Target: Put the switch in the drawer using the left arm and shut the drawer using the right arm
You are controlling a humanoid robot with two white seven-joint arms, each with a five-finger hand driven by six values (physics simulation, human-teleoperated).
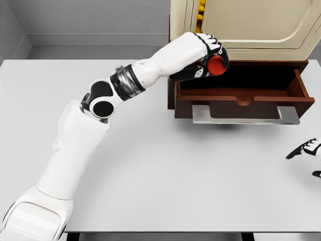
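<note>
Overhead, dark-brown wooden drawer pulled open at table's one o'clock, interior looks bare. Left hand fingers curled around red round switch above drawer's left end; axis indiscernible. Right hand fingers loosely spread, three o'clock.

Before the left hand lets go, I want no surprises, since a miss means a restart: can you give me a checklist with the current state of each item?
1. Switch held in the left hand: ok, fingers wrapped around the red part.
2. Drawer pulled open: ok.
3. Switch above the drawer's cavity: ok, over its left end, near the left wall.
4. Drawer interior free of objects: cannot tell, the hand hides a corner.
5. Right hand away from the handle: ok, low on the table at the right edge.
</note>
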